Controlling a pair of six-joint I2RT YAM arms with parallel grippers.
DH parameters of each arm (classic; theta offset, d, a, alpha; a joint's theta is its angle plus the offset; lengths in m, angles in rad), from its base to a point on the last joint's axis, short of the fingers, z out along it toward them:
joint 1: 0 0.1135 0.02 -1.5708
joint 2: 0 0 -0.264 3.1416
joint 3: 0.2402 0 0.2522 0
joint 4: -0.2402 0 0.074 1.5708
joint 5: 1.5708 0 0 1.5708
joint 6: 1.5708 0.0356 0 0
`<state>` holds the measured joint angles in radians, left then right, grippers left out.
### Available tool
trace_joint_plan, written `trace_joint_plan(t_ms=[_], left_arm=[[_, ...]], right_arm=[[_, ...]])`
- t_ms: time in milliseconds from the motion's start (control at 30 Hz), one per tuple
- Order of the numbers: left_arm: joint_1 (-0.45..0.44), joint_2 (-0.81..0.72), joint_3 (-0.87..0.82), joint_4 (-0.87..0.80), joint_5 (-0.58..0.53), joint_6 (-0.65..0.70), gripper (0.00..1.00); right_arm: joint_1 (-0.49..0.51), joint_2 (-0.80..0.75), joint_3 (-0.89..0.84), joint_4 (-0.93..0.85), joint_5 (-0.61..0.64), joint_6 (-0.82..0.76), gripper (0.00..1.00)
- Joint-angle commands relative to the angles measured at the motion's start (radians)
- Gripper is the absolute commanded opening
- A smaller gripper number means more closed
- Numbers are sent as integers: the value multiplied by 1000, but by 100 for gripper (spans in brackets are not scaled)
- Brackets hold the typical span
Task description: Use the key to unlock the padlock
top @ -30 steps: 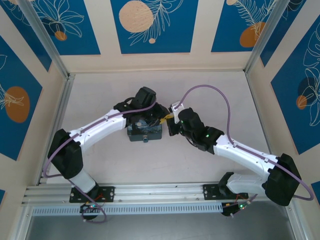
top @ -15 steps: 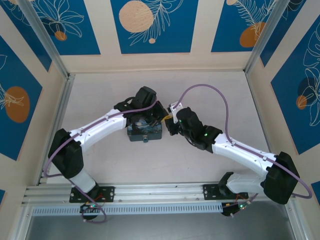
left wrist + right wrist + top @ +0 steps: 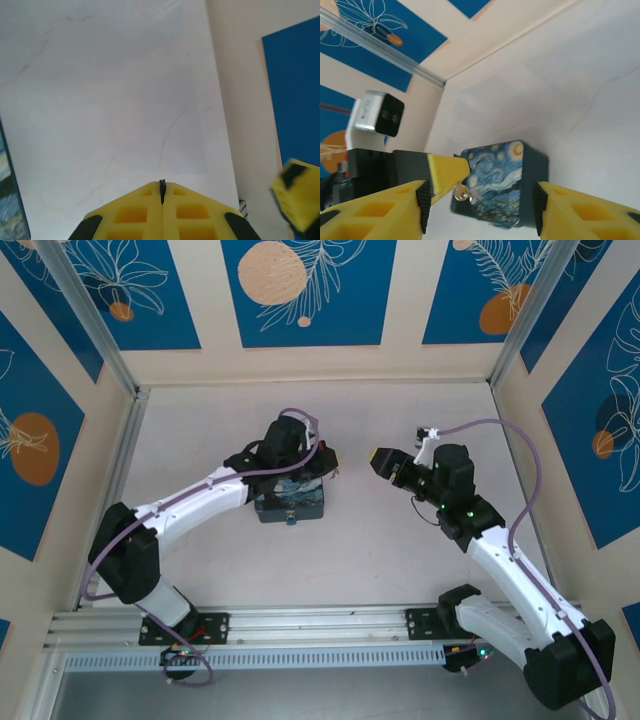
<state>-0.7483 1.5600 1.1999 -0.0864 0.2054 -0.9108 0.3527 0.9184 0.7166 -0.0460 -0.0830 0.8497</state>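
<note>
The dark box with the starry-night lid (image 3: 290,496) lies mid-table, and the small padlock (image 3: 290,519) shows at its front edge. My left gripper (image 3: 327,463) hovers at the box's right end, shut on the key (image 3: 162,186), a thin dark sliver between the yellow pads. In the right wrist view a silver ring with another small key (image 3: 462,192) dangles under the left gripper's fingers (image 3: 445,171), over the painted lid (image 3: 500,182). My right gripper (image 3: 379,461) stands open and holds nothing, a short way right of the box (image 3: 540,170).
The pale table (image 3: 200,440) is walled by blue-and-cream panels with metal posts (image 3: 100,330). One right gripper fingertip (image 3: 299,200) shows at the lower right of the left wrist view. A purple cable (image 3: 500,430) loops over the right arm.
The right gripper has opened and drawn back to the right, away from the box and the left gripper. The left gripper has closed on the key and stays at the box.
</note>
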Motion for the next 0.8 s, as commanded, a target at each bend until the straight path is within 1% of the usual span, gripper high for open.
trace_joint_plan(t_ms=[0,100,167,267,533,767], left_arm=[[0,-74,-55,214,-17,141,0],[-1,-116,-137,371,-58,133,0],[-1,-140,-206,500,-96,99,0],[0,-156,-274,634,-150,39,0],[-4,-127,-335,837,-205,-127,0],[-7,-79,-349,953,-231,-229,0]], right_arm=[[-17,49,-39,199,-212,249,58],[-4,108,-55,343,-242,352,58],[7,136,-59,418,-234,393,57],[19,172,-58,502,-224,438,55],[43,264,-42,681,-217,518,51],[63,335,-9,762,-223,553,50]])
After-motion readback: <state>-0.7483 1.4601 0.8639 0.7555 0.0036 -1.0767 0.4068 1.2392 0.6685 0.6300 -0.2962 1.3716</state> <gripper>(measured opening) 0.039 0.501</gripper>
